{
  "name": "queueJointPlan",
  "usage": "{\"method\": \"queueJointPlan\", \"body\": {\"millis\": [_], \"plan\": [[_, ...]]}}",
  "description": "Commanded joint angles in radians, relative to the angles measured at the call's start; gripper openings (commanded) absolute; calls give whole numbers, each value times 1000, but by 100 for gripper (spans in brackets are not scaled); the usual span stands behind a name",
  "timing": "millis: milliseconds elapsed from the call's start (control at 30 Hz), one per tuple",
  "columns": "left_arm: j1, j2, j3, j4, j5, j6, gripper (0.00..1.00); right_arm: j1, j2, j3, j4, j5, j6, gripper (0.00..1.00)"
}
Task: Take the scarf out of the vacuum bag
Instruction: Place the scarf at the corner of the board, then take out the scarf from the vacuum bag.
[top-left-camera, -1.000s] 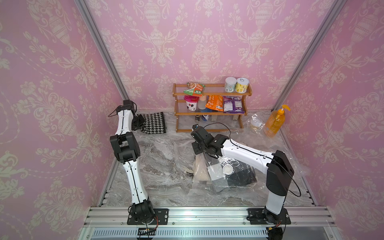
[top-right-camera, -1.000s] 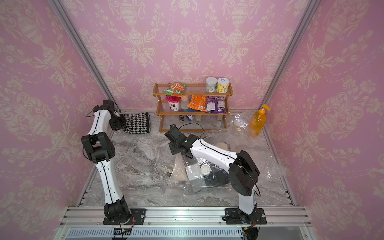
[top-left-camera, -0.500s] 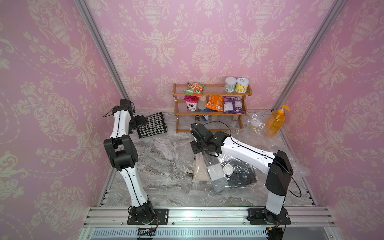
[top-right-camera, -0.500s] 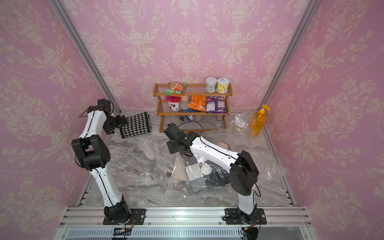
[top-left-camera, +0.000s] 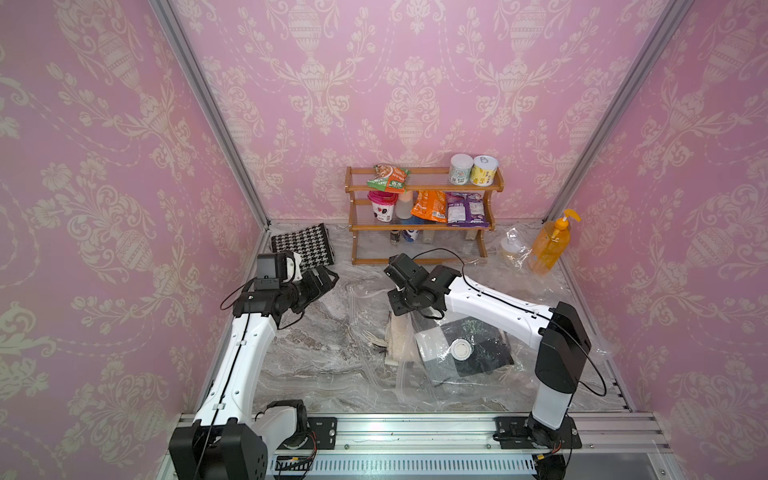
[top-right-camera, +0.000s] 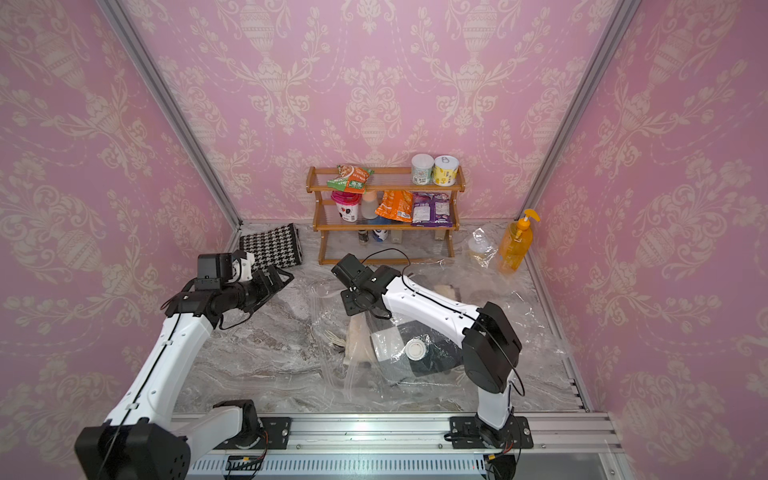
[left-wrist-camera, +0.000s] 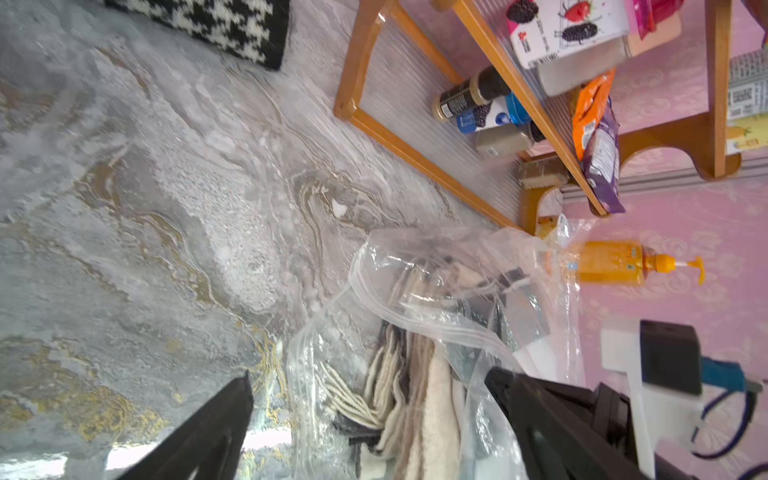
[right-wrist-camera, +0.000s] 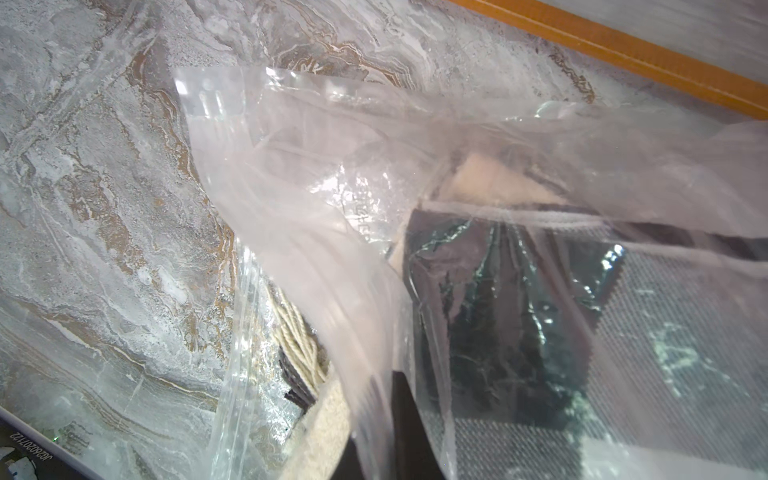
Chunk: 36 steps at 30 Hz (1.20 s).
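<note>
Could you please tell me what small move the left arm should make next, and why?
Probably ease the open left pincer toward the mouth of the bag, aiming at the cream fringed scarf. The right pincer, shut on the bag's upper film, holds that mouth lifted, and the fringe lies just inside.

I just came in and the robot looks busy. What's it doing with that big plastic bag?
It is getting a scarf out of the vacuum bag. The right pincer is shut on the bag's clear edge, holding the opening up off the marble table. The left pincer is wide open and empty, between the bag and the houndstooth scarf, which lies folded outside the bag in the back corner beside the wooden rack. A cream fringed cloth and a dark cloth are inside the bag.
</note>
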Motion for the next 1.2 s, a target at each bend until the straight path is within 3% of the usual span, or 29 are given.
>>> {"method": "queueJointPlan", "body": {"millis": [0, 233, 567, 900, 1167], "plan": [[-23, -131, -86, 99, 104, -82, 98, -4, -60, -20, -93, 70, 48, 8], [-184, -255, -283, 298, 163, -168, 96, -4, -110, -50, -119, 86, 80, 8], [-492, -119, -344, 526, 65, -197, 94, -4, -133, 2, -231, 55, 125, 8], [-656, 63, -352, 729, 11, -228, 78, -6, -181, 0, -263, 55, 173, 8], [-727, 131, -393, 810, -52, -246, 76, -5, -188, 67, -289, 27, 184, 8]]}}
